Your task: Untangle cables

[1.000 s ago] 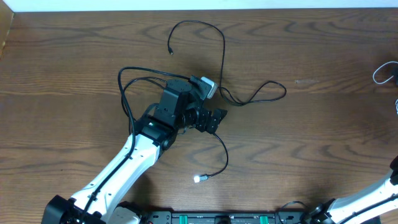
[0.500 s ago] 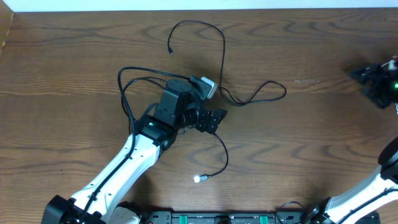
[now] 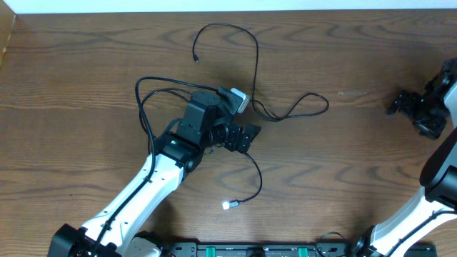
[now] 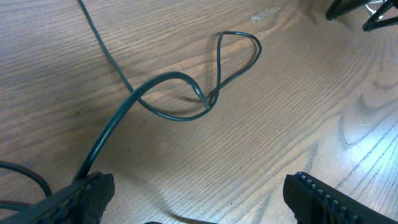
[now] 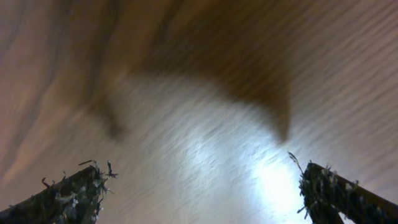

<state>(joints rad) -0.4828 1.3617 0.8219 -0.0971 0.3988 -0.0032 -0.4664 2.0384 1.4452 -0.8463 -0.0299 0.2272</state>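
- Left end effector (image 4: 199, 182) hangs well above the cables (image 3: 255, 71) near the middle of the surface (image 3: 357, 185). Its jaws are spread wide and hold nothing. One black strand (image 4: 111, 132) passes right beside its left finger (image 4: 87, 199).
- Just ahead of it lies a twisted loop (image 4: 210, 99) where the strand crosses over itself (the nub of the tangle, by my reading). A grip to one side of that crossing, not on the crossing itself, should let the loop be drawn open.
- The jaws should close on a single strand only; pinching two together would likely tighten things.
- A slow lift and pull seems wise, since strands bunch beside the arm.
- Right end effector (image 5: 200, 174) is equally wide and empty, over bare wood well apart from the cables; its own view is blurred. Bringing it in to pin the free end with the white plug (image 3: 226, 205) would stop that cord dragging along.
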